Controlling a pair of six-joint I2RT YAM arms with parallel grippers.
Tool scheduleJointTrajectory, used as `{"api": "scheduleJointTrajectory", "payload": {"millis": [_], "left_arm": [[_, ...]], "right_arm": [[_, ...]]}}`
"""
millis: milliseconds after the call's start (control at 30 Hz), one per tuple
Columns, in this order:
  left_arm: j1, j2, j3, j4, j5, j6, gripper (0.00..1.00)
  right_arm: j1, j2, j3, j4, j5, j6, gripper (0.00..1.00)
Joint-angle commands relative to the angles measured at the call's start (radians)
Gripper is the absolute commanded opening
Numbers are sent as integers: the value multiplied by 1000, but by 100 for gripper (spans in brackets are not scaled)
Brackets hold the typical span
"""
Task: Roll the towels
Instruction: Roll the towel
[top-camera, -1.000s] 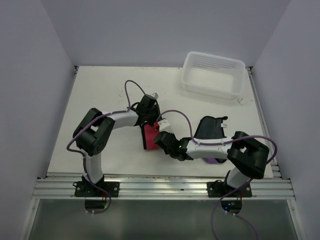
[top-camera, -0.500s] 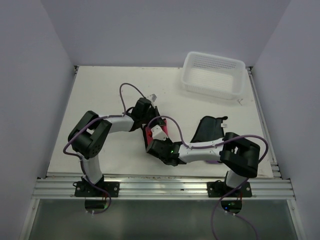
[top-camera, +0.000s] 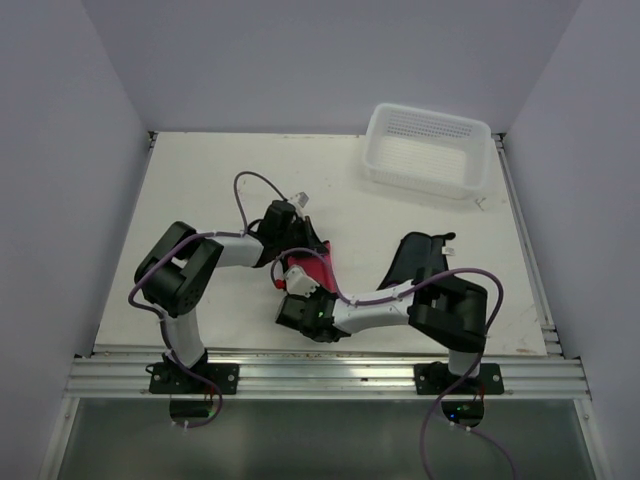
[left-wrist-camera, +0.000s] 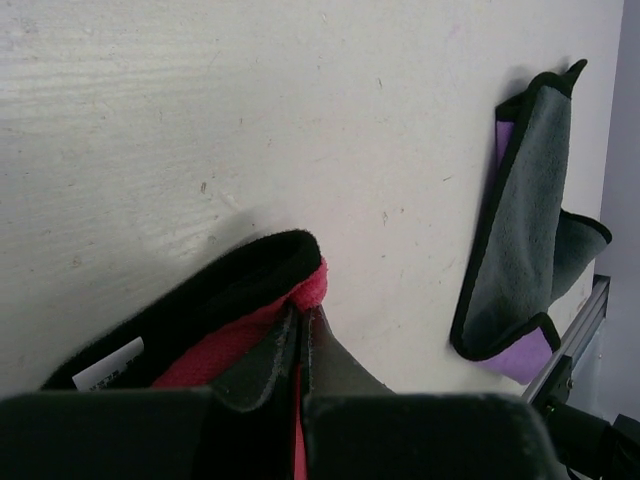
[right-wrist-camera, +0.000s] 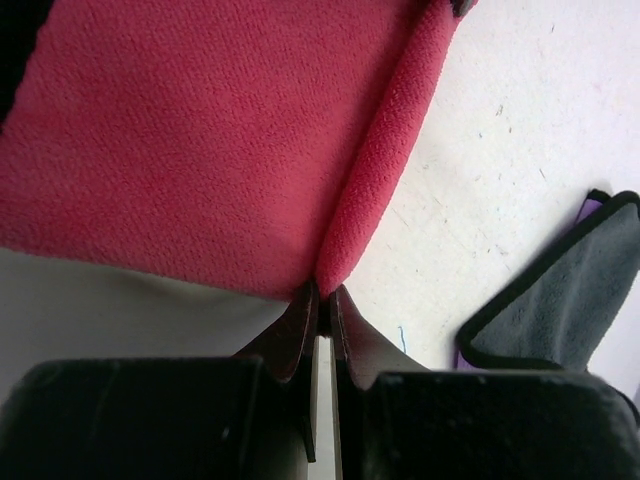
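Observation:
The pink-red towel (top-camera: 312, 266) with a black edge lies folded at mid-table between both arms. My left gripper (top-camera: 297, 250) is shut on its far corner; in the left wrist view its closed tips (left-wrist-camera: 301, 318) pinch the red fabric (left-wrist-camera: 225, 345). My right gripper (top-camera: 300, 283) is shut on the near corner; in the right wrist view (right-wrist-camera: 322, 296) the tips pinch the folded red edge (right-wrist-camera: 200, 140). The purple towel (top-camera: 420, 258), grey-black side up, lies crumpled to the right, and shows in the left wrist view (left-wrist-camera: 530, 220) and the right wrist view (right-wrist-camera: 565, 300).
A white perforated plastic basket (top-camera: 428, 150) stands at the back right. The table's metal front rail (top-camera: 320, 375) runs along the near edge. Grey walls close in the left, right and back sides.
Both grippers have moved left and toward the near edge with the pink-red towel held between them. The right arm has stretched further left. The purple towel has not moved.

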Motion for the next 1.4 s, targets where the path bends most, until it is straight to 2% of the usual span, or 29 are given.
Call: {"api": "scheduleJointTrajectory", "payload": {"millis": [0, 333, 667, 767, 900, 1167, 1367], "left_arm": [[41, -13, -6, 144, -84, 19, 0], [48, 13, -49, 151, -104, 37, 0], [48, 4, -158, 193, -150, 54, 0], [48, 8, -176, 199, -160, 54, 0], [46, 1, -206, 225, -163, 47, 0], [40, -2, -246, 243, -183, 60, 0], [34, -4, -264, 260, -186, 63, 0]], "right_arm": [[37, 41, 32, -95, -7, -26, 0], [44, 122, 84, -136, 4, -147, 0], [46, 127, 105, -132, -68, -130, 0], [47, 110, 110, -132, -77, -112, 3], [44, 68, 105, -124, -103, -80, 15], [38, -2, 92, -118, -114, -21, 29], [18, -86, 49, -90, -157, 20, 30]]}}
